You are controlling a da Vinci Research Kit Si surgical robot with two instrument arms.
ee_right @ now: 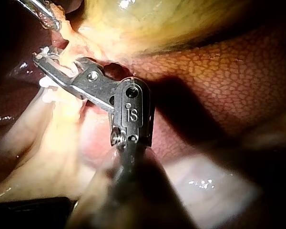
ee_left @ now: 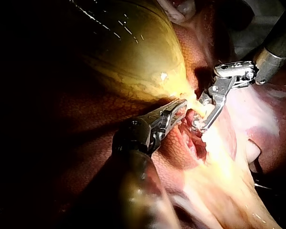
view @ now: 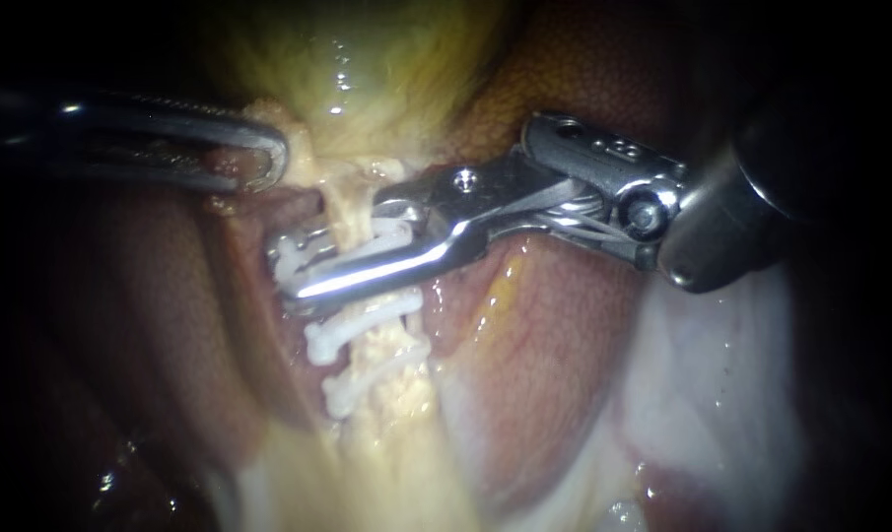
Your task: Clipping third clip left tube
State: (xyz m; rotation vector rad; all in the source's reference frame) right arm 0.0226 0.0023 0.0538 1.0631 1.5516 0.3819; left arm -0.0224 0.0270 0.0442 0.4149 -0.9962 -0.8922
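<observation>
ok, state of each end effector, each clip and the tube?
left instrument, shut on tissue
right instrument, shut on upper clip
upper clip, across tube, latching unclear
middle clip, closed on tube
lowest clip, closed on tube
tube, uncut

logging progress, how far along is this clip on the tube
Done: two white clips already sit across the tube. In hand: the right instrument holds a third clip across the tube above them, while the left instrument grips tissue near the gallbladder. Left: whether it has latched is unclear; the jaws must release and withdraw.
</observation>
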